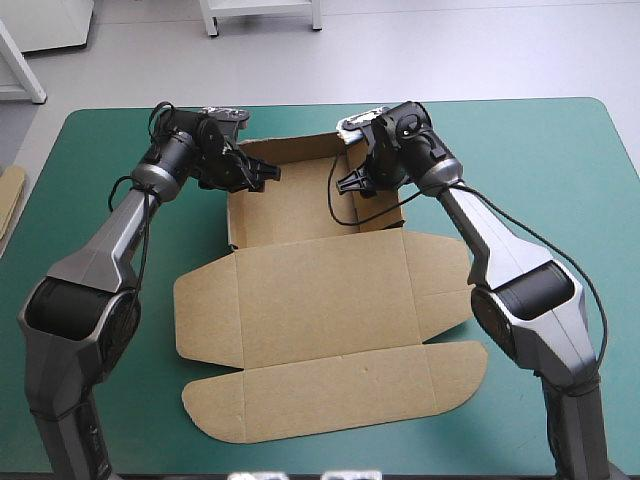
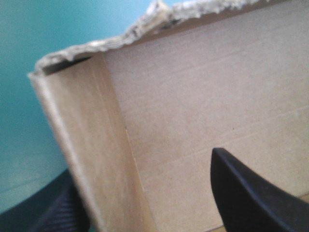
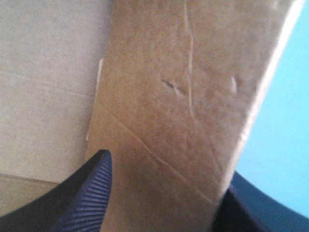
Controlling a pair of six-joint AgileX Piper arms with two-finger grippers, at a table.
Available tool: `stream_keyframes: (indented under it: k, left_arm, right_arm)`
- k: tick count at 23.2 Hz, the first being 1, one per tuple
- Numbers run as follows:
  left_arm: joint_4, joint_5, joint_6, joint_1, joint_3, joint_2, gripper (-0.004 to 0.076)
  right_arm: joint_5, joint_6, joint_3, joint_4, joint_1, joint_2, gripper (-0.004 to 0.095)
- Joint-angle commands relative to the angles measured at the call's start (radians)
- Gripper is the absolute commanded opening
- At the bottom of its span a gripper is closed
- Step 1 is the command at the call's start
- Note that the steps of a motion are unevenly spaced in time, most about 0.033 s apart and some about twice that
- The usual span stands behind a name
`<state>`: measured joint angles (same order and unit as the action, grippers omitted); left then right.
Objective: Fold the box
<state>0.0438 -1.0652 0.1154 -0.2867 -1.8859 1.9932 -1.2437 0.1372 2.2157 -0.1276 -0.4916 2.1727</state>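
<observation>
Box point(image 1: 312, 250): roughly halfway, judging by its shape. Straddled at the left wall point(image 2: 91, 159) by the left gripper point(image 1: 262, 175), spread open, with the inner finger point(image 2: 251, 193) inside the tray and clear of the board and the outer finger point(image 2: 53, 215) outside, over the teal-green cover point(image 1: 540, 160). Straddled likewise at the right wall point(image 3: 174, 96) by the right gripper point(image 1: 347, 183), black fingers point(image 3: 82, 198) wide apart and board filling the gap between; no firm pinch visible on either side.

Lies near the middle of the table, tray end toward the far edge, lid toward the near one.

Done so far: far wall point(image 1: 290, 148) raised, both side walls raised, far-left corner formed under a ragged top edge. Cannot tell whether the side walls are tucked and locked or merely steadied by the grippers.

Left to do: lid point(image 1: 330, 310) flat on the cover, with its side flaps point(image 1: 205, 310) and rounded front flap point(image 1: 340, 395) unfolded. Most likely called for next: pressing the wall panels home, enough to stand unaided once released.
</observation>
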Motion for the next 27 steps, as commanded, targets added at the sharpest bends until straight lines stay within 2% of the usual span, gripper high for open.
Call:
stream_keyframes:
  k: [1,11,16,21,24,27]
  left_arm:
    - [-0.033,0.035,-0.010,-0.009,-0.026,-0.068,0.0475]
    - [-0.029,0.073,-0.004,-0.009,-0.026,-0.083,0.0503]
    - [-0.027,0.080,-0.010,-0.009,-0.026,-0.159,0.0503]
    - [-0.004,0.055,-0.058,-0.011,-0.026,-0.244,0.0503]
    - [0.122,0.040,-0.160,-0.011,-0.024,-0.309,0.0503]
    - [0.163,0.043,-0.191,-0.011,-0.007,-0.351,0.0500]
  right_arm:
    - [0.043,0.004,0.037,-0.031,-0.004,-0.069,0.0519]
    - [0.067,0.009,0.042,-0.042,0.016,-0.114,0.0519]
    - [0.049,0.003,0.060,-0.042,0.028,-0.191,0.0519]
    - [0.016,-0.027,0.060,-0.010,0.028,-0.253,0.0513]
    - [0.009,-0.057,0.060,0.059,0.026,-0.290,0.0510]
    - [-0.002,-0.066,0.058,0.072,0.026,-0.309,0.0509]
